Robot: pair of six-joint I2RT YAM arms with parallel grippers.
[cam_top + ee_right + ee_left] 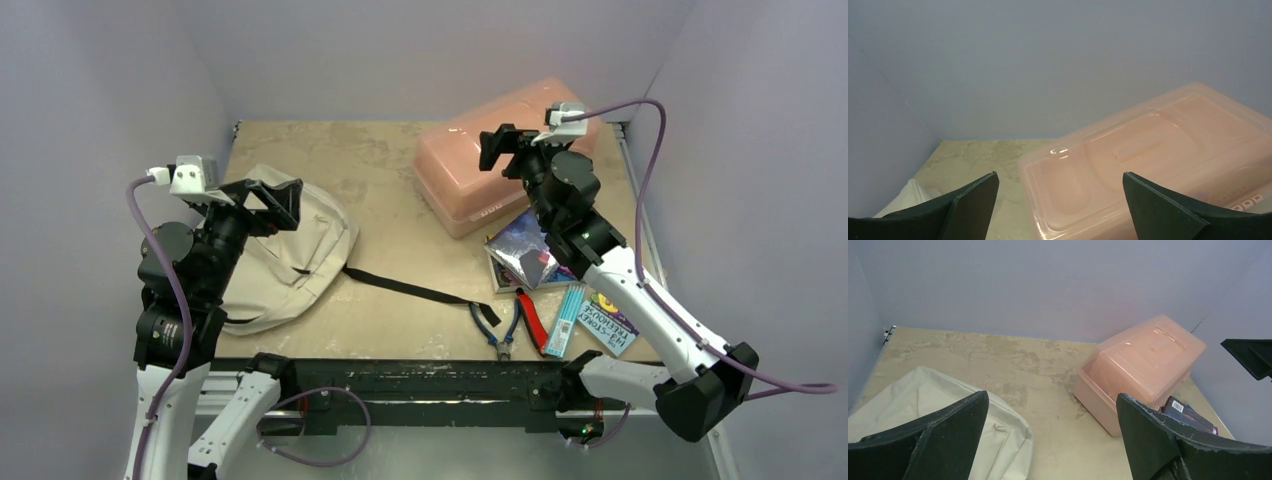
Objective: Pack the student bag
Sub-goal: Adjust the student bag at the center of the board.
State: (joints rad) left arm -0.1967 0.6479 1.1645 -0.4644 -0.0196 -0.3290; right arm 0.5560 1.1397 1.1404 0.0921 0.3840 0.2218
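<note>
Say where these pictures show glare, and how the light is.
Right wrist view: white glare spot on the lid of the pink plastic box. Left wrist view: soft light, faint sheen on that box. Top view: diffuse light, hardly any shadows on the table.

light: bright-ish, even, soft, prob from overhead | shadows: faint, soft-edged, thin one under pink box (500,170) | glare: tiny hot spot on its lid (1148,150) in right wrist cam | focus: top cam kinda soft/low-res, wrist cams ok, close-up fingers (948,440) near-black w/ little detail | color: walls (400,50) look lavender
</note>
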